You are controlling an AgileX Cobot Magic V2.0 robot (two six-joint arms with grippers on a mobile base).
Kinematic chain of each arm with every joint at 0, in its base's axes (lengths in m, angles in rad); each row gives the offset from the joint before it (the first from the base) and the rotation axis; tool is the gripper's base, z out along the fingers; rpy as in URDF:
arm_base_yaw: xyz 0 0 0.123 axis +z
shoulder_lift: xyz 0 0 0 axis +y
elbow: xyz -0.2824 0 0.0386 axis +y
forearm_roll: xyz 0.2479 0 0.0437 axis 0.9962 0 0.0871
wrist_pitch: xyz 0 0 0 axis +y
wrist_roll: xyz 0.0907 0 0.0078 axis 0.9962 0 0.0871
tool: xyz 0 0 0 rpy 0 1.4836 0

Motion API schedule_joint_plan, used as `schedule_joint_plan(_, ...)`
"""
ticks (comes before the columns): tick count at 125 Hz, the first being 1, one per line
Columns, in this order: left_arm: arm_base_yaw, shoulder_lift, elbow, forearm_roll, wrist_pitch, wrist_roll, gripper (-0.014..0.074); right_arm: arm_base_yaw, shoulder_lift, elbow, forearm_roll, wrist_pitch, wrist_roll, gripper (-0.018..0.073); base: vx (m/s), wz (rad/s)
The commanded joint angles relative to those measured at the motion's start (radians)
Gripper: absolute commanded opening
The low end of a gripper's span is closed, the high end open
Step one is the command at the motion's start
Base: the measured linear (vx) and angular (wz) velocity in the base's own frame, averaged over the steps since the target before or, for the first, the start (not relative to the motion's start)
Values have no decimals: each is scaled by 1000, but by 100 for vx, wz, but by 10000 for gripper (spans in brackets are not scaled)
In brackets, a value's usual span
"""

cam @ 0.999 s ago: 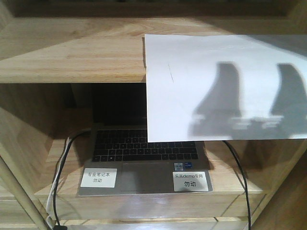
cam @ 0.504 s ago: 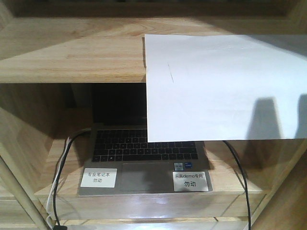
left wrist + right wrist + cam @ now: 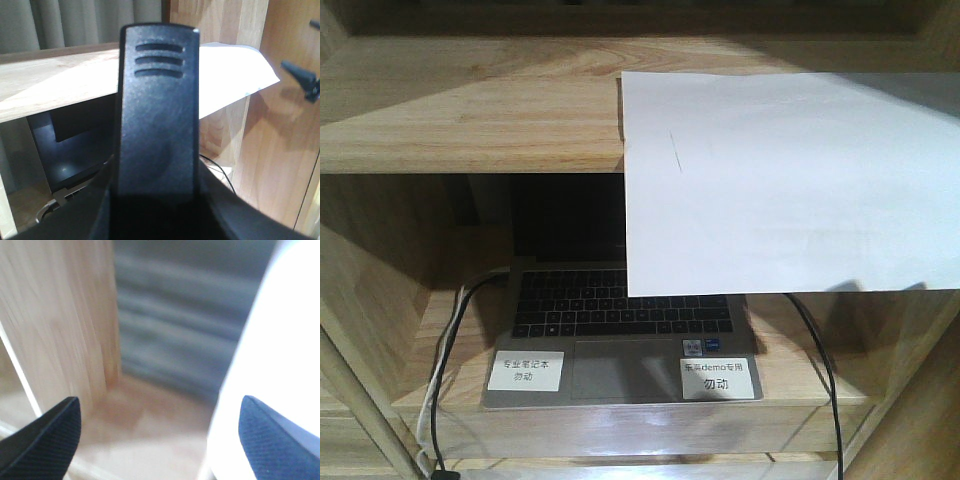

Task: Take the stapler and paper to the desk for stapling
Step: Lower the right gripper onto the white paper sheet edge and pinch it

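Warm indoor light, blurry wrist views

In the right wrist view the right fingers point(image 3: 47, 437) are showing as two dark blue-black wedges, one poking in at the lower left corner of the frame and one at the lower right. Each is tapering to a blunt point and wearing a fine dotted, knurled-looking grip texture. In the left wrist view the left fingers point(image 3: 240, 220) are appearing closed as one tall black tab, standing up in the centre of the frame, with three horizontal slots near its top and light falling on its face.
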Motion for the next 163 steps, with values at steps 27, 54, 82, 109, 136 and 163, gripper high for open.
schedule_joint_plan(27, -6, 18, -23, -16, -116, -2, -6, 77, 9, 82, 2, -106, -6, 595, 0, 0)
schedule_joint_plan(54, -6, 18, -23, -16, -116, -2, -6, 76, 72, 162, 56, -171, -66, 595, 0, 0)
schedule_joint_plan(82, -6, 18, -23, -16, -116, -2, -6, 76, 236, 234, 186, -549, -262, 595, 0, 0)
schedule_joint_plan(109, -6, 18, -23, -16, -116, -2, -6, 76, 409, 254, 248, -808, -325, 595, 0, 0)
schedule_joint_plan(136, -6, 18, -23, -16, -116, -2, -6, 76, 563, 254, 285, -1012, -333, 595, 0, 0)
schedule_joint_plan(163, -6, 18, -23, -16, -116, -2, -6, 76, 626, 253, 317, -1108, -362, 595, 0, 0)
